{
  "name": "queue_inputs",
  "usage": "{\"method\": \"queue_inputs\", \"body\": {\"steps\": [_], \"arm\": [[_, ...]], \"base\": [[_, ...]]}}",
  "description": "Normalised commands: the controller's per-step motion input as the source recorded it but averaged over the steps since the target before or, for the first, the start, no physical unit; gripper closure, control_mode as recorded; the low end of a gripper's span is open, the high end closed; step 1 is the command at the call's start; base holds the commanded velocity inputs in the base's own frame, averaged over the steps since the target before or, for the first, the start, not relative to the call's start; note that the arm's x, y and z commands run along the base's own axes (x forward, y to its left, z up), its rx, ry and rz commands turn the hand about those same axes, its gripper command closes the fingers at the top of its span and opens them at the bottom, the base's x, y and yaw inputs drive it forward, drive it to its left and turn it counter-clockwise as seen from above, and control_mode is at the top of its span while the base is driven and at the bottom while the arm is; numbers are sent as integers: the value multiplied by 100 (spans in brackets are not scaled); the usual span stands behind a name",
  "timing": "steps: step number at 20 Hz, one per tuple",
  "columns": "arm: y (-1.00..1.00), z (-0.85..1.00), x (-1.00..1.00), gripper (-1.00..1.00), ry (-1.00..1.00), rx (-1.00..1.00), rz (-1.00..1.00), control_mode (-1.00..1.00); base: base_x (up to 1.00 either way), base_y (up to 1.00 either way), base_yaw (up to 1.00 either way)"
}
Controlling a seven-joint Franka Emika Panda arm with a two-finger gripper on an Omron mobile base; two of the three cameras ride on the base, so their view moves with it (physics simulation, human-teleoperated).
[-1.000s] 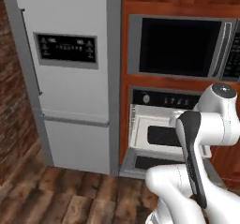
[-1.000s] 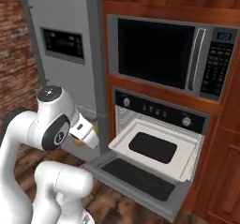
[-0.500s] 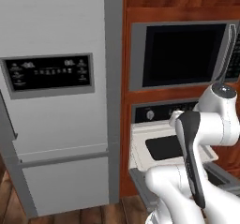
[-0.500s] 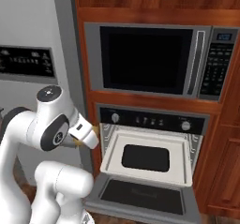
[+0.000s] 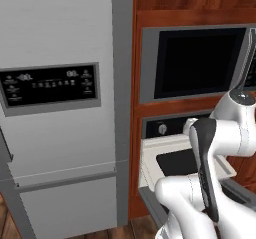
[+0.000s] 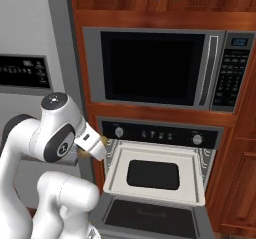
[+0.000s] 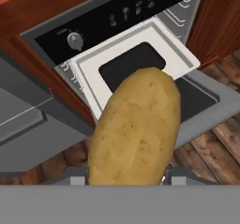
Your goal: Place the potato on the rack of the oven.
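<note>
Your potato (image 7: 136, 129) is oval, yellowish-brown, lightly speckled, clamped in the gripper (image 7: 126, 177), with the oven (image 7: 136, 59) at 12 o'clock. Fingertips show on both sides of it; it covers part of the cream-white rack (image 7: 129, 61).

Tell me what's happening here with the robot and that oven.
The gripper is holding the potato and is in front of the oven, whose door hangs open. The cream-white rack is pulled out and bare, so the potato has not been set down on it yet.
</note>
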Motion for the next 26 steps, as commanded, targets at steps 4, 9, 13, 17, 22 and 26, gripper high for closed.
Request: {"method": "queue_inputs", "body": {"steps": [4,9,13,17,22,26], "arm": [[-10,0,14,100,0,0,2,-100],[-70,-15,34,100,0,2,13,-100],[-100,-44,4,100,-1,21,19,-100],[-100,-69,19,100,-1,24,23,-100],[-100,-89,54,100,0,11,21,-100],[-81,-93,86,100,0,0,19,-100]], "base": [[0,0,0],[0,0,0],[0,0,0],[0,0,0],[0,0,0],[0,0,0]]}}
